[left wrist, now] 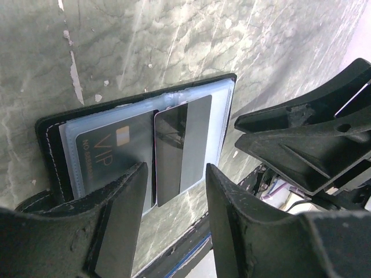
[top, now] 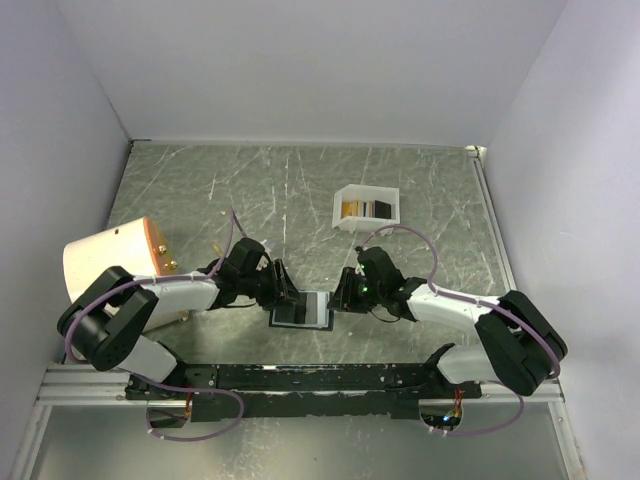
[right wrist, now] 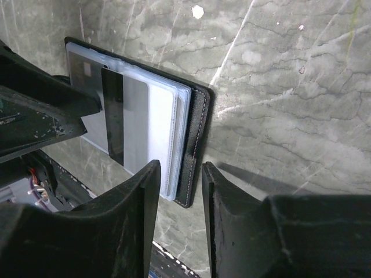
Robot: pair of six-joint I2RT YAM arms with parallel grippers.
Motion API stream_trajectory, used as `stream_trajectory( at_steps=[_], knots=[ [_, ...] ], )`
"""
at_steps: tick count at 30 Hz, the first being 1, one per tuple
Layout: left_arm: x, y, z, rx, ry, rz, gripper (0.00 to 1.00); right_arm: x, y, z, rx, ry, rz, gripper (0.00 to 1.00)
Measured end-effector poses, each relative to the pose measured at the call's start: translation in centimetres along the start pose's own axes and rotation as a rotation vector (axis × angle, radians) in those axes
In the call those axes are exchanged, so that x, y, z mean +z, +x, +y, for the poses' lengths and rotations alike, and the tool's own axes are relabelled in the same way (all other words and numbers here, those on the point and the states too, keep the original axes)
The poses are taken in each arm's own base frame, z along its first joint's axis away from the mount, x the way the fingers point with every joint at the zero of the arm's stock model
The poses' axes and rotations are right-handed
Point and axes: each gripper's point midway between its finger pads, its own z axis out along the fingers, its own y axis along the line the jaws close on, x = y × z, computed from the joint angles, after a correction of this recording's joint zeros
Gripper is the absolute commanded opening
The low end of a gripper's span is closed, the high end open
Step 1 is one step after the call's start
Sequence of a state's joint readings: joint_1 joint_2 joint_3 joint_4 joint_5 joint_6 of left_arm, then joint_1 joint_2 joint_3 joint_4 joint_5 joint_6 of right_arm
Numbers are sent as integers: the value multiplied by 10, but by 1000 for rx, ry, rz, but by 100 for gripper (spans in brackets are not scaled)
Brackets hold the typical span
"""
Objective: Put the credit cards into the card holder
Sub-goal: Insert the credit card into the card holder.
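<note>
Partway done: some cards in the holder, more waiting in the box.
The black bi-fold card holder [left wrist: 58, 136] with its pale blue-grey pockets lies open on the grey marbled desk [top: 250, 190], between the two hands. A dark "VIP" card [left wrist: 104, 150] sits in a pocket. A black striped card [left wrist: 182, 145] lies at the fold, and I can't tell if it's fully seated. Gold and dark cards [top: 365, 208] remain in the white plastic box [top: 340, 215], well apart. Left hand [left wrist: 177, 169]: released, fingers apart over the striped card, holding nothing. Right hand [right wrist: 179, 165]: part open over the holder's right edge, no grip seen; contact unclear.
</note>
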State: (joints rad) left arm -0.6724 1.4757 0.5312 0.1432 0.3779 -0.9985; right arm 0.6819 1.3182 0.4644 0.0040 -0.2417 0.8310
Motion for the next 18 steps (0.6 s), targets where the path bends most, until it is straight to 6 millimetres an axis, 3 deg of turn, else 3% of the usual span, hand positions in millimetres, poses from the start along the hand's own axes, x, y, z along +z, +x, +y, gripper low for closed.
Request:
stream_trajectory(
  at_steps=[6, 18],
  knots=[
    [5, 1, 1, -5, 10, 10, 52, -1, -2, 4, -2, -19, -7, 40],
    [16, 5, 2, -30, 30, 43, 26, 3, 5, 2, 5, -36, 7, 43]
  ],
)
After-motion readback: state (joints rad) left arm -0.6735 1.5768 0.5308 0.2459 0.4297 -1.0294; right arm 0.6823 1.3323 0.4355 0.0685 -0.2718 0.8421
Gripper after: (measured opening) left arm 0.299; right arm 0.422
